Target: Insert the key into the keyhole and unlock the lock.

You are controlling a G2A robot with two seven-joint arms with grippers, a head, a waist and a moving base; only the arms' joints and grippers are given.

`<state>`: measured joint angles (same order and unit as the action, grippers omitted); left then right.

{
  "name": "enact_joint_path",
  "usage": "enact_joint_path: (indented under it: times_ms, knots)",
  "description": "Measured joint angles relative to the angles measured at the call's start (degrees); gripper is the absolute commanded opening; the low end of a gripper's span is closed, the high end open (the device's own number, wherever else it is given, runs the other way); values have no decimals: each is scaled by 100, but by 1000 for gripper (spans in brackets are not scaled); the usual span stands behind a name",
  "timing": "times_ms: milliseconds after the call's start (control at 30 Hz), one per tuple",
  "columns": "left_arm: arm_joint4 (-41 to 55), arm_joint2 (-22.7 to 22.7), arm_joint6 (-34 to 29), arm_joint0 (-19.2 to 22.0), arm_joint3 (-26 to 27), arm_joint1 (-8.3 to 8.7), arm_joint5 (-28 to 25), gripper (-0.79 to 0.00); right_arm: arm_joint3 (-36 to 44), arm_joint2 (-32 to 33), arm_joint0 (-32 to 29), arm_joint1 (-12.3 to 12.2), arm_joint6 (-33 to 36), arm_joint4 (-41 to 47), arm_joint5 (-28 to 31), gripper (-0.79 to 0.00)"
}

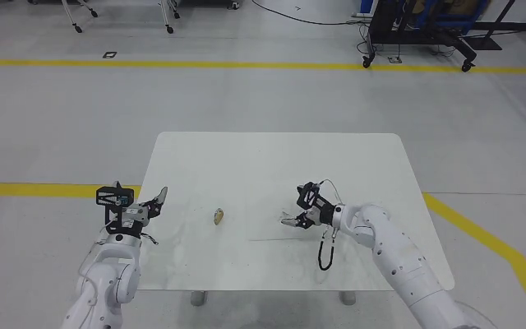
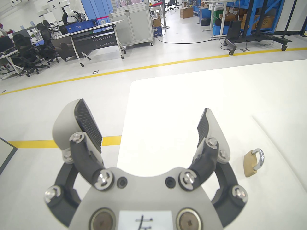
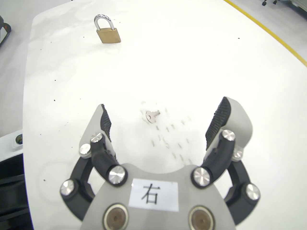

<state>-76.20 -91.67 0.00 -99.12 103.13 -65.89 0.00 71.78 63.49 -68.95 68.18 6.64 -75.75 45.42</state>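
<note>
Lock of squared brass, flat silver key; ribbed jaws wide on left gripper, right gripper

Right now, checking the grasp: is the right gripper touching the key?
Apart. Right wrist view shows bare table between the key and both fingers of the right gripper.

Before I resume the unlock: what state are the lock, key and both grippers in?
Brass padlock with steel shackle: standing upright, shackle looks closed, no key in it.
Small silver key: lying loose, not gripped.
Left gripper: jaws open, empty.
Right gripper: jaws open, empty, key just ahead.
</note>
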Motion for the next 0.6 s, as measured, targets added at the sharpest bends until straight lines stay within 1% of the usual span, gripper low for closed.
enact_joint_path:
  times_ms: [33,67,100,167,200,600]
  knots:
    - [0,0,0,0,0,0,0,0,28,-54,15,-5,-9,-164,17,-77]
    - [0,0,0,0,0,0,0,0,50,-108,20,-8,-41,-340,10,-314]
    - [0,0,0,0,0,0,0,0,55,-168,18,-11,-117,-540,-30,-483]
    - [0,0,0,0,0,0,0,0,21,-234,24,-12,-239,-751,-115,-754]
    - [0,0,0,0,0,0,0,0,-13,-270,35,-9,-296,-837,-171,-785]
    - [0,0,0,0,0,0,0,0,-228,-456,177,3,-349,-1003,-224,-785]
